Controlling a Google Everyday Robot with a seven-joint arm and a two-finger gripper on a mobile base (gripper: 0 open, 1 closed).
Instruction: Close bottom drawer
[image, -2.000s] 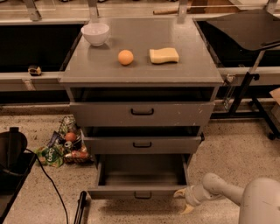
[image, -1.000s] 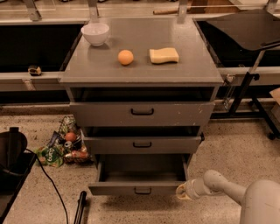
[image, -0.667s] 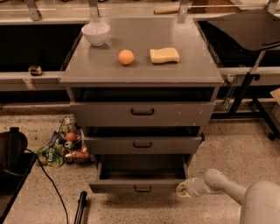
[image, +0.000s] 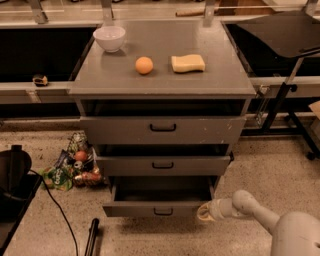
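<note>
I see the gripper (image: 204, 212) low near the floor, opening indeterminable. The bottom drawer (image: 157, 209) stands open, its front just left of it.

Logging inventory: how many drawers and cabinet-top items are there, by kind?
Drawers: 3 (top drawer, middle drawer, bottom drawer)
White bowl: 1
Orange: 1
Yellow sponge: 1
Total: 6
Gripper: beside the bottom drawer's right front corner.

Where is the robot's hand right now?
In the camera view, the hand is low on the right, at the right front corner of the open bottom drawer.
</note>
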